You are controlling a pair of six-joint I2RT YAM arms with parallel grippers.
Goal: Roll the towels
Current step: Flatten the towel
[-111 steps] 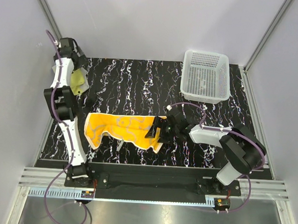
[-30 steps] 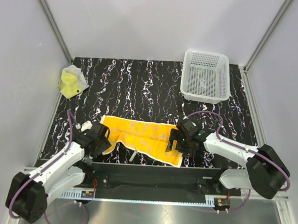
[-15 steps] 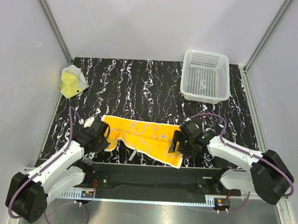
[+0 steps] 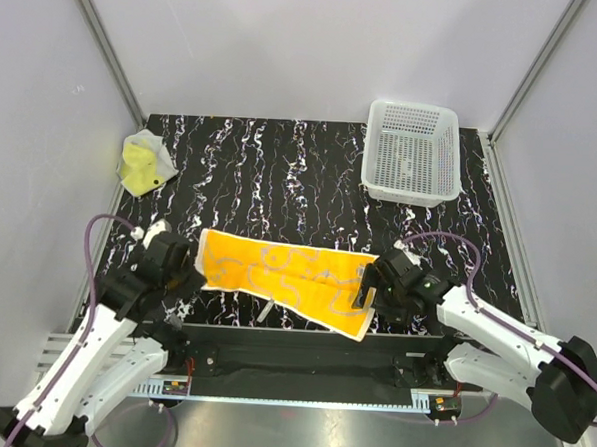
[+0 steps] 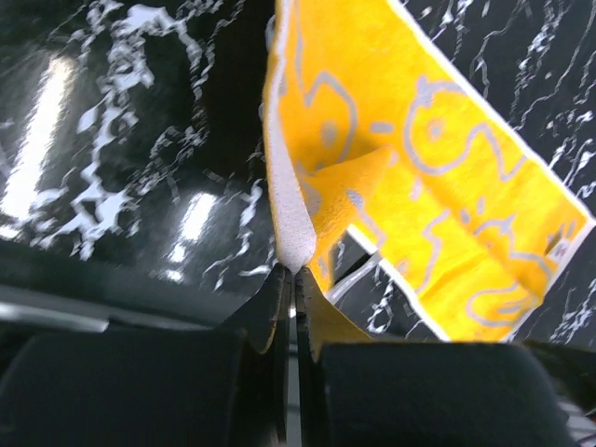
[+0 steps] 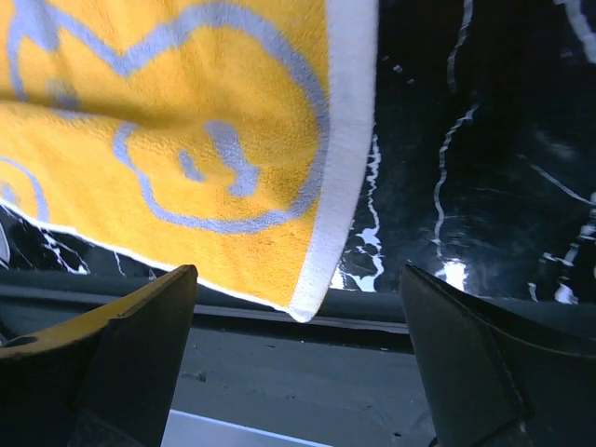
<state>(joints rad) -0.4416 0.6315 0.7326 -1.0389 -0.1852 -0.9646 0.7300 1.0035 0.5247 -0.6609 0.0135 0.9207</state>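
Orange towel [image 4: 276, 268], spread flat, white-edged, grey squiggles

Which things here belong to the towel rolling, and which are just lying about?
Job: orange towel, spread along the near edge, left end pinched by the left gripper.
Lying about: white basket, far right corner; yellow towel, crumpled far left.

Near bench [image 4: 281, 173] front: my L tool [image 5: 287, 279], agape a sec ago, has pinched shut on orange towel's [image 4: 276, 272] left hem & lifted it, drawing cloth straighter. My R tool [image 4: 367, 287] has slid approx. to towel's right end; both arms swung outward.
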